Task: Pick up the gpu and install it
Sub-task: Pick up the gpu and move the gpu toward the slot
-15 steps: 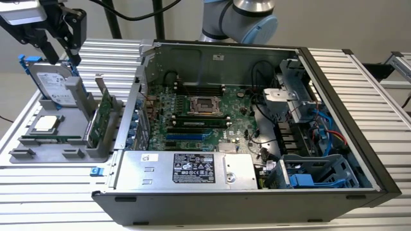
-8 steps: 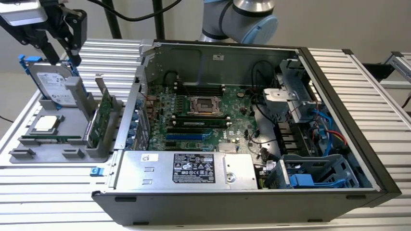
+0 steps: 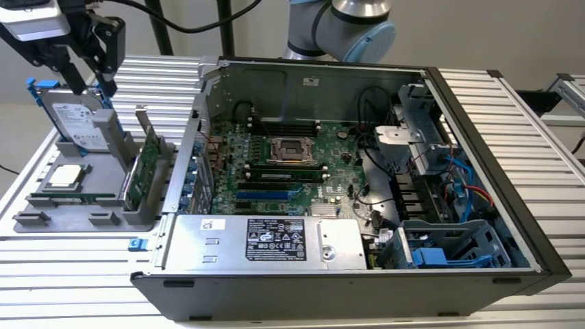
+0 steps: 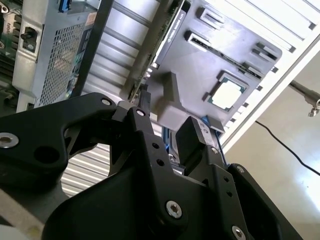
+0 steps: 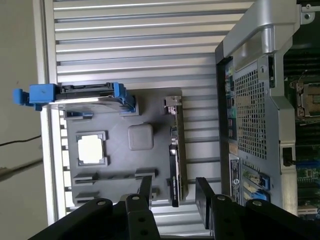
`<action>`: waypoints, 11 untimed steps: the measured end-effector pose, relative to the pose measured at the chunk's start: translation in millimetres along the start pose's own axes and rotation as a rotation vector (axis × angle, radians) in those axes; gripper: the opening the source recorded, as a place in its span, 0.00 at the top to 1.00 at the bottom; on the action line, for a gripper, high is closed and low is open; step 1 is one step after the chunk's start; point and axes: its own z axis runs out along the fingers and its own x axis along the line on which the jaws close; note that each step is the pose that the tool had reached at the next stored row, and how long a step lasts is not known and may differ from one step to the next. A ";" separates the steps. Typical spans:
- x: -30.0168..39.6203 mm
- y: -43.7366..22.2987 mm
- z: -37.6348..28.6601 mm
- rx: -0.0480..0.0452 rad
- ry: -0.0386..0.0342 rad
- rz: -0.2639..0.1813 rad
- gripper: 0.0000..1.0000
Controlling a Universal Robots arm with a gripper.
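On the table [image 3: 512, 123], beside the open case [image 3: 366, 89], a grey holder [image 3: 64, 221] keeps the gpu [image 3: 149, 168] upright on edge. It is probably light, stiff and fragile, best pinched across its top edge, clear of the fan. The hand [image 5: 174, 192] hovers above, open and empty.

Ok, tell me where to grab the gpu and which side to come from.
Likely best: take the gpu by its upper long edge, coming straight down from above. It stands on edge in the grey holder, so both broad faces are free. Set the open claw across its thickness, clear of the end bracket.
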 end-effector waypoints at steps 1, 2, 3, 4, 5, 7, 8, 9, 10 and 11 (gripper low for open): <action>0.0 0.0 0.5 0.0000 0.0000 0.000 0.00; -0.1 0.0 1.0 0.0000 0.0000 0.000 0.00; -0.1 -0.1 1.5 0.0000 0.0000 0.000 0.00; -0.2 -0.1 2.1 0.0000 0.0000 0.000 0.00; -0.2 -0.1 2.6 0.0000 -0.0001 0.000 0.00; -0.2 -0.2 3.6 0.0000 0.0000 0.000 0.00; -0.3 -0.2 4.1 0.0000 0.0000 0.000 0.00; -0.3 -0.2 4.7 0.0000 0.0000 0.000 0.00; -0.4 -0.2 5.2 0.0000 0.0000 0.000 0.00; -0.4 -0.3 5.8 0.0000 0.0000 0.000 0.00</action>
